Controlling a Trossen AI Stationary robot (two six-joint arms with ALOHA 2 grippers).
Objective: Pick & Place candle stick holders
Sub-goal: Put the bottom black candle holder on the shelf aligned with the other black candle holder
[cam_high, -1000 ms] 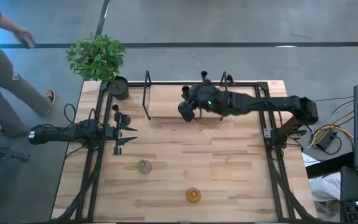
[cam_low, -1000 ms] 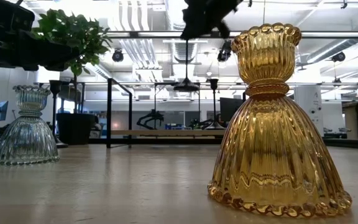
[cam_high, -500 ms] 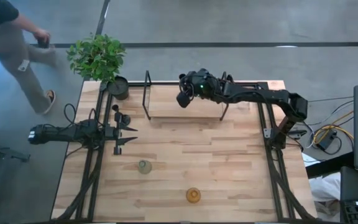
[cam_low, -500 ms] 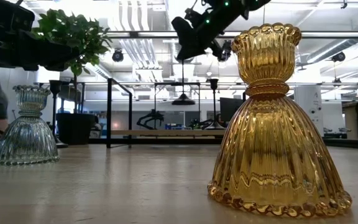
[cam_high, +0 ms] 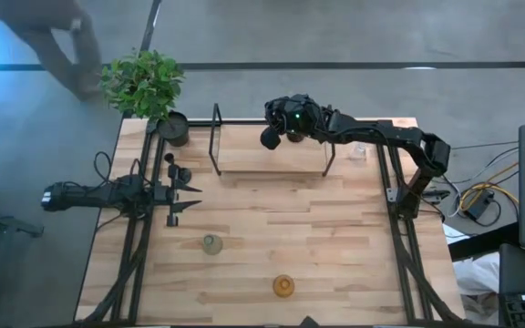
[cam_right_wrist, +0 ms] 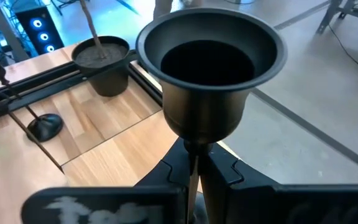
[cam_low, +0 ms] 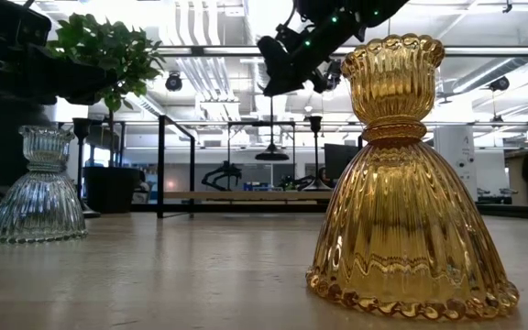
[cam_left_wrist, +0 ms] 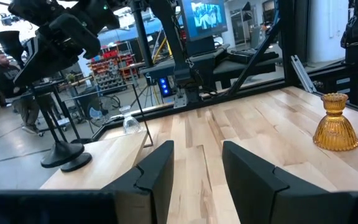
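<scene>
Start at your 9 o'clock in the overhead view: your left gripper (cam_high: 194, 196) hangs still by the table's left edge, its fingers (cam_left_wrist: 157, 171) standing apart with nothing between them. One black holder stands just beside it, on a thin stem. Further in, toward 7 o'clock, the grey-green glass holder (cam_high: 211, 243) sits upright on the wooden table (cam_high: 335, 246), and the amber glass holder (cam_high: 283, 286) stands near 6 o'clock, well apart from it. At about 12 o'clock your right gripper (cam_high: 281, 128) hangs raised over the table's far edge, fingers clamped on the thin stem of a black holder (cam_right_wrist: 210, 68) with its cup facing the wrist camera. The clear glass holder (cam_high: 360, 150) sits near 1 o'clock, beside the right arm. The potted plant (cam_high: 144, 87) stands at the 10 o'clock corner.
</scene>
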